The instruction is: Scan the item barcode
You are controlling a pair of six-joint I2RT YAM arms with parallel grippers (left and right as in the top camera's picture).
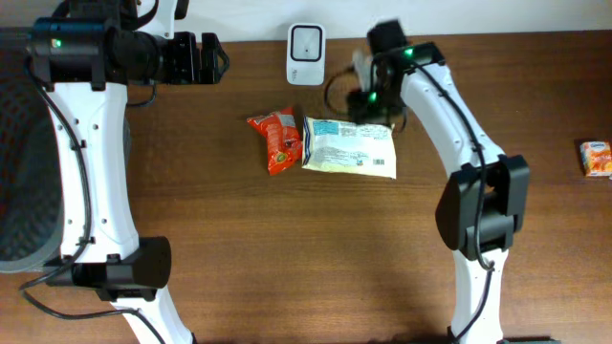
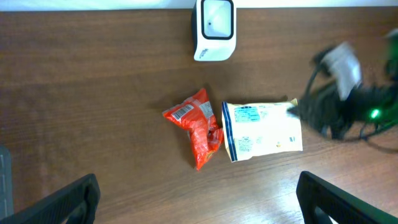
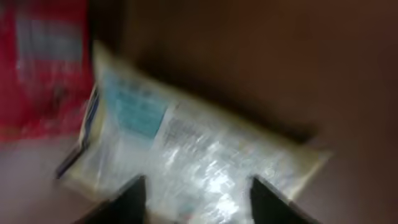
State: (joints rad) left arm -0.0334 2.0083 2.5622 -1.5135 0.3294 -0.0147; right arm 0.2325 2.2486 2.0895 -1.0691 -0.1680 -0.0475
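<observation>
A white snack packet [image 1: 349, 146] with blue print lies flat mid-table, and a red packet [image 1: 277, 141] touches its left end. A white barcode scanner [image 1: 306, 40] stands at the table's far edge. My right gripper [image 1: 371, 103] hovers over the white packet's far right corner. In the blurred right wrist view its gripper [image 3: 199, 202] stands open, both dark fingers [image 3: 127, 200] astride the white packet [image 3: 205, 155]; I cannot make out contact. My left gripper [image 1: 212, 57] is wide open at the far left, holding nothing. From it I see the red packet [image 2: 198, 124], white packet [image 2: 262, 129] and scanner [image 2: 214, 28].
A small orange carton [image 1: 597, 158] lies near the table's right edge. A dark cable loop [image 1: 337, 88] hangs beside the right wrist. The wooden table [image 1: 287, 258] runs bare toward the front, where both arm bases stand.
</observation>
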